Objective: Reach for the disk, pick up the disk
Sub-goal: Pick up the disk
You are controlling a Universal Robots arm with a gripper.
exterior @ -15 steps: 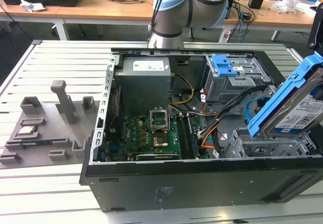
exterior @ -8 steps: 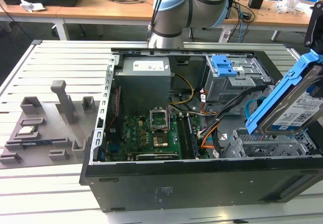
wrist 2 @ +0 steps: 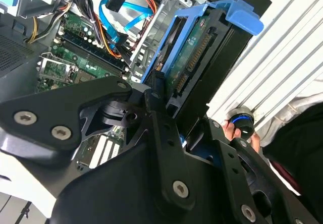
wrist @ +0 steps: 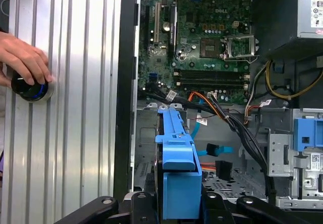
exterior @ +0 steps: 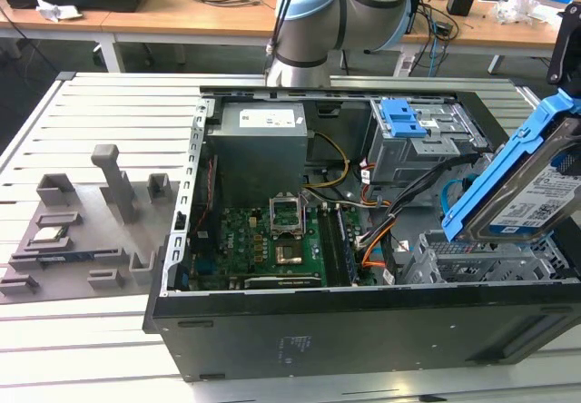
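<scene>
The disk [exterior: 543,196] is a silver drive in a blue plastic frame. It hangs tilted above the drive cage [exterior: 481,258] at the exterior view's right end of the open computer case. My gripper [wrist 2: 184,108] is shut on the disk, with black fingers [wrist 2: 157,90] pressed against its blue frame. The connector edge of the disk [wrist 2: 194,57] and the blue handle tab show in the second wrist view. In the first wrist view the blue frame of the disk [wrist: 176,148] stands edge-on between the sides of my gripper [wrist: 176,204], over the case interior.
The case holds a green motherboard [exterior: 272,240], a grey power supply [exterior: 259,149], a blue latch piece [exterior: 404,117] and loose orange and blue cables [wrist: 212,151]. A person's hand [wrist: 22,57] rests on a blue-ringed knob [wrist: 30,89] on the slatted table. Grey fixtures [exterior: 91,230] lie at the exterior view's left.
</scene>
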